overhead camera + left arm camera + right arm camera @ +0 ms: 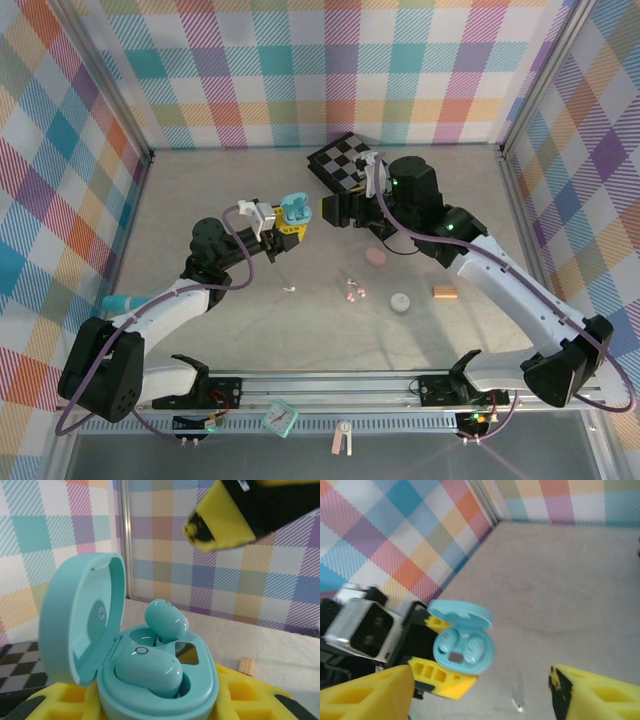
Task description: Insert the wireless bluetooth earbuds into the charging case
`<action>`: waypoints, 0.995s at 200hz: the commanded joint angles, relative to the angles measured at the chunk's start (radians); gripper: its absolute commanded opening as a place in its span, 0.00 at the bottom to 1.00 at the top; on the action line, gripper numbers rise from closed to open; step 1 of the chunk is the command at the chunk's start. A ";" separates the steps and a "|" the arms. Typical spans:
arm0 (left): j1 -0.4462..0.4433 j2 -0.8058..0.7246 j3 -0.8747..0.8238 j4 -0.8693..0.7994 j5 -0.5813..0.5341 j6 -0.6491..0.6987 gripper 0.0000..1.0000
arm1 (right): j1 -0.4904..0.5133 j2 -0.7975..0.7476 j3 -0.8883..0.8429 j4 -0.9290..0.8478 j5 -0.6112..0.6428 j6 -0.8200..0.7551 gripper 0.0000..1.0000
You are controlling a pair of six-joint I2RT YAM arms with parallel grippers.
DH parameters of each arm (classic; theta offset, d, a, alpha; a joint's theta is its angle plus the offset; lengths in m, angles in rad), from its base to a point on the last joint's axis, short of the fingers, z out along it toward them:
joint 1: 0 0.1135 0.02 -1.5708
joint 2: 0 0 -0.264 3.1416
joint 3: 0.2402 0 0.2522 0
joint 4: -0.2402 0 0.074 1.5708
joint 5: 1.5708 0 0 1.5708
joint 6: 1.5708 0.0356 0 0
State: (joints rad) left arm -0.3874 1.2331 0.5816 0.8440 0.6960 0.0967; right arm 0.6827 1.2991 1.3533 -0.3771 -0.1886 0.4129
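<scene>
charging case (207, 690): base cut off below | loose earbuds (352, 290): too small

Teal charging case (150, 707) upright, lid open, with two teal earbuds (147, 672) in wells. Rear one tilted, half out.

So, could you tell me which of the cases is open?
The teal case in the left gripper, lid up; the pink one and the white one on the table are shut.

Bright, even light from overhead leaves only faint shadows on the table (200, 180). At my left wrist the charging case (75, 630) shows small glints and the yellow fingertip (220, 527) above blurs; my right wrist's picture is soft throughout.
</scene>
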 commanded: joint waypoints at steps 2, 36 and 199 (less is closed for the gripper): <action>0.002 -0.004 0.005 0.025 -0.038 0.063 0.31 | 0.021 0.058 0.055 -0.132 0.048 0.151 0.65; 0.002 0.009 0.015 0.019 -0.030 0.079 0.31 | 0.061 0.121 0.111 -0.160 0.089 0.140 0.50; 0.002 0.011 0.034 -0.042 -0.004 0.117 0.31 | 0.102 0.289 0.292 -0.237 0.094 0.048 0.21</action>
State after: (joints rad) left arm -0.3874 1.2461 0.5861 0.7879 0.6640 0.1993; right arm 0.7795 1.5700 1.6073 -0.5941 -0.0788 0.4835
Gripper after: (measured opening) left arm 0.359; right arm 0.223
